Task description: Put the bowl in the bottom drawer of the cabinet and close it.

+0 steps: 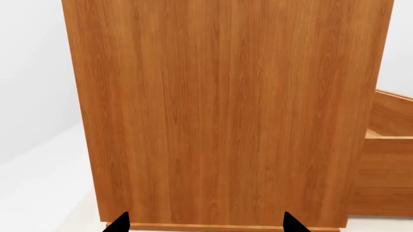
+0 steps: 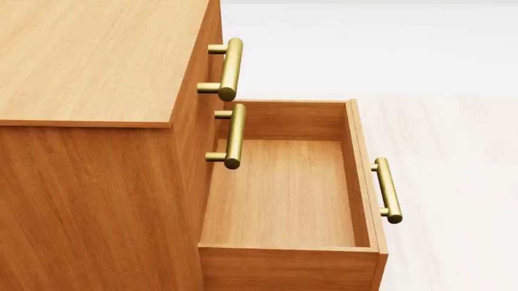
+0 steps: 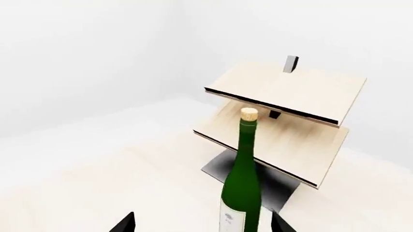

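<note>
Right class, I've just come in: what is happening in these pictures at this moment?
Nothing is being handled right now. The bottom drawer of the cabinet stands pulled out and empty, and the bowl appears in no view. The left hand faces the cabinet's side panel, holding nothing. The right hand points at a green corked bottle standing before a slanted wooden rack.

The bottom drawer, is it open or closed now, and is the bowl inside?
Open and empty. In the head view the bottom drawer is pulled out from the cabinet, its bare wooden floor visible. No bowl is inside.

bottle (image 3: 242, 183) base cut off | cabinet (image 2: 89, 151) cropped at edges | both hands (fingertips only) barely in frame
</note>
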